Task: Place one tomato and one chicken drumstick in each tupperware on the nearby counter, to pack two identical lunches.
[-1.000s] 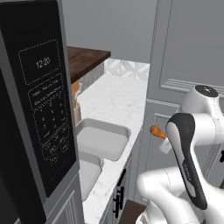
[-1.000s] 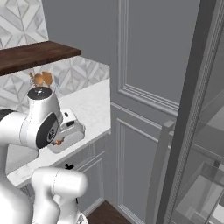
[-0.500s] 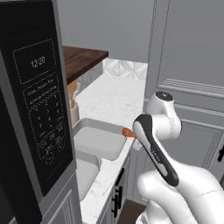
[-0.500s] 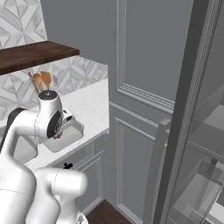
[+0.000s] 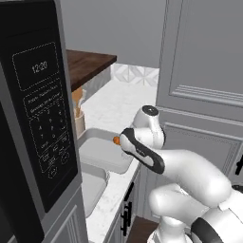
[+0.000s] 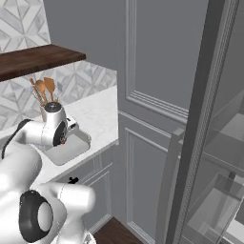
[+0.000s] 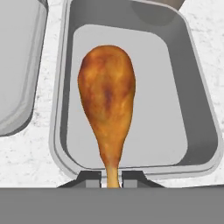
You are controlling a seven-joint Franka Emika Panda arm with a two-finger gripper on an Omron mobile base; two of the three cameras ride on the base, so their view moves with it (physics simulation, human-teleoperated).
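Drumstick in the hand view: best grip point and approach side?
Grip the thin bone end of the chicken drumstick, where the fingers already pinch it. It is narrow enough to fit between them; the meaty end is far wider. Come from the bone end, along its length.

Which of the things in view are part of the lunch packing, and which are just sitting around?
Part of the job:
- golden-brown chicken drumstick, thin bone end between the jaws
- pale grey rectangular tupperware under it
- second pale grey tupperware alongside
- white marble-look counter

Just there:
- black microwave with keypad
- wooden spoons in a holder
- dark brown wooden shelf
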